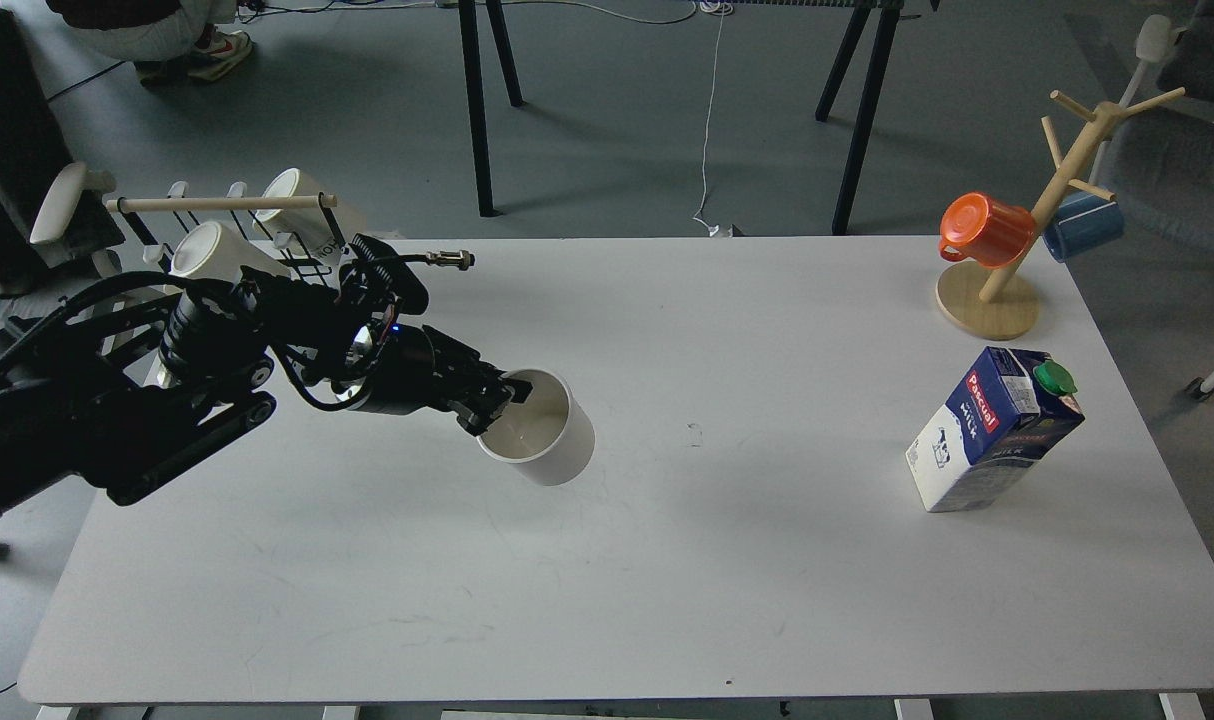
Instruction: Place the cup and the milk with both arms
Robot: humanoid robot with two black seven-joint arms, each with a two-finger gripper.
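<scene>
One arm is in view, the robot's left, reaching over the white worktop (pixel 667 560). Its left gripper (pixel 495 400) has jaws clamped on the near rim of the white cup (pixel 542 430), tilted, mouth toward the arm. The Pascual milk carton (pixel 987 435) stands well apart to the right, long axis near upright, nearer the unseen right arm.
</scene>
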